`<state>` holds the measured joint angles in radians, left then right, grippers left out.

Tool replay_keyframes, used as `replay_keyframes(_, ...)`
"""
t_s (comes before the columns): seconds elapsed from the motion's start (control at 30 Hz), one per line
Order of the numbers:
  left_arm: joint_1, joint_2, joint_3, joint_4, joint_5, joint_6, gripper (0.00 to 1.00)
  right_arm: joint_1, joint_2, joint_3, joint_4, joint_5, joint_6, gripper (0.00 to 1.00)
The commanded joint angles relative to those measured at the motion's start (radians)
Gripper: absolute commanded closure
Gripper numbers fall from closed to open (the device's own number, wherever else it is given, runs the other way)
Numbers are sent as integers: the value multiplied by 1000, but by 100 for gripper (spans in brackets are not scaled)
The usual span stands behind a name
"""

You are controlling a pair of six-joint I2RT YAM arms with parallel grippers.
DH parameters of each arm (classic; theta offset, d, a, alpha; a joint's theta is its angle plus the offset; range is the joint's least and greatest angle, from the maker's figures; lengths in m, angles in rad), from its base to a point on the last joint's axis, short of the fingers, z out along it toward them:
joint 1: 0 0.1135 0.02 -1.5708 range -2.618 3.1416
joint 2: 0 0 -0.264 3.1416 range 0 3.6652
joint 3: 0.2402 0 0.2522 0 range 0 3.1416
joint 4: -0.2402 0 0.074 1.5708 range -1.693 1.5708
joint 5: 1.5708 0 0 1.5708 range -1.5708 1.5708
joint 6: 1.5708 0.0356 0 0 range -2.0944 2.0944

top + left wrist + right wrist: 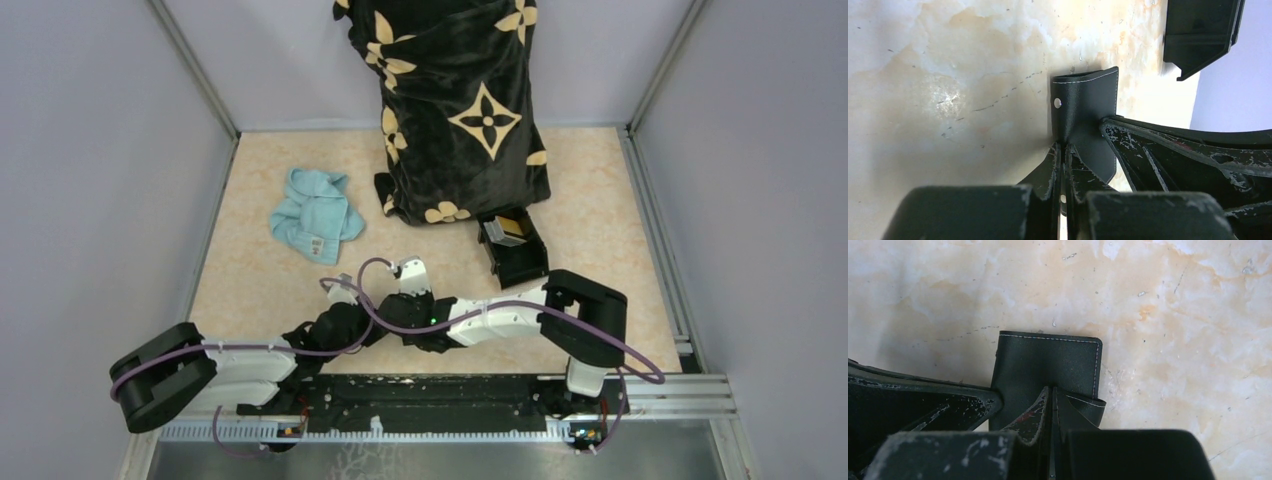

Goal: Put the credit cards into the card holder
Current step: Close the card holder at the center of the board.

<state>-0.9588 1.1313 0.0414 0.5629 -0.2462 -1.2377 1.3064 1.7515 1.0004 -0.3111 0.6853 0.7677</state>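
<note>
The black card holder [1083,107] is held just above the table between both grippers, its snap stud facing the left wrist camera. My left gripper [1064,146] is shut on a thin flap of it. My right gripper [1053,389] is shut on another edge of the card holder [1048,360], with a stitched flap curling beside the finger. In the top view the two grippers meet near the table's front middle [395,322] and hide the holder. An orange-gold credit card [509,229] stands in the black slotted box. No card shows in either wrist view.
The rigid black box [518,255] sits right of centre, just behind the right arm; it also shows in the left wrist view [1198,35]. A black cloth with gold flowers [460,110] hangs at the back. A crumpled light blue towel [312,215] lies at the left.
</note>
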Motion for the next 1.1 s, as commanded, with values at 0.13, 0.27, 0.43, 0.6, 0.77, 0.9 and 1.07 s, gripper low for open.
replay_keyframes(0.13,-4,-8,35,-121,-40,25,99,-18,-80,-218,10,-48,123,100)
replay_keyframes(0.27,-12,11,51,-131,-43,26,99,-21,-91,-288,65,-66,175,100)
replay_keyframes(0.43,-22,44,75,-145,-44,25,99,-24,-137,-386,153,-105,246,100)
replay_keyframes(0.6,-29,78,105,-155,-44,32,99,-22,-152,-479,217,-134,322,100)
replay_keyframes(0.77,-35,114,132,-157,-39,33,99,-23,-130,-544,293,-160,379,100)
replay_keyframes(0.9,-38,129,148,-161,-39,31,99,-22,-75,-573,339,-180,415,100)
replay_keyframes(1.07,-43,139,169,-183,-40,34,99,-22,1,-624,439,-222,475,100)
